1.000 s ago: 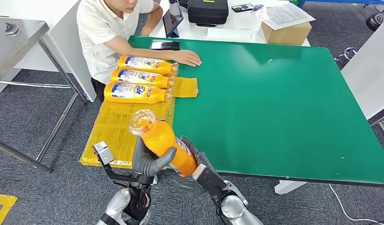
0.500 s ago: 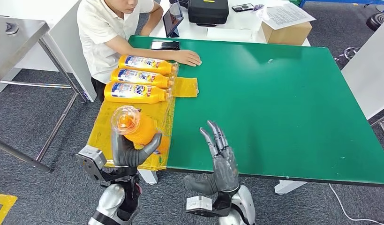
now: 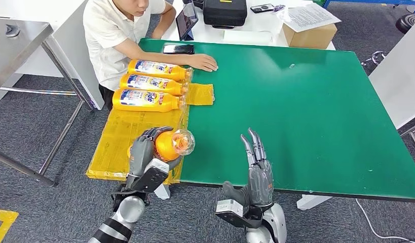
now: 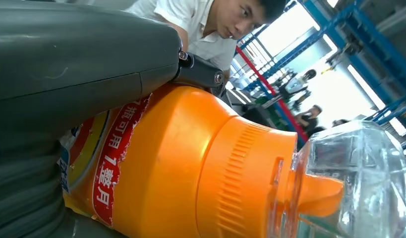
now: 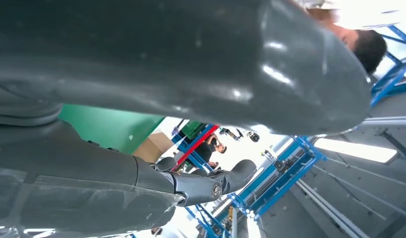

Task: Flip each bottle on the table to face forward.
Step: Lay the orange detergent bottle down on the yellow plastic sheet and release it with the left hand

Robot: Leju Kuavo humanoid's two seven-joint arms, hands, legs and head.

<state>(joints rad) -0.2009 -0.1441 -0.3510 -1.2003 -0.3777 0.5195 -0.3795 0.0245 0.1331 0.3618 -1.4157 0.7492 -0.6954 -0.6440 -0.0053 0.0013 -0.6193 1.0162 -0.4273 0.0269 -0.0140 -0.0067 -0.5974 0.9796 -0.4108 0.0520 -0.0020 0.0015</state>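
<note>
Over the yellow plastic sheet [image 3: 119, 139] at the green bench's [image 3: 296, 116] seven o'clock corner, the left hand [image 3: 144, 152] wraps its fingers around an orange plastic bottle with a clear cap [image 3: 172, 143], cap pointing toward three o'clock. At six o'clock the right hand [image 3: 257, 169] hangs empty, fingers straight and apart. Three more orange labelled bottles [image 3: 149, 83] lie side by side at ten o'clock, beside a seated person [image 3: 119, 35].
</note>
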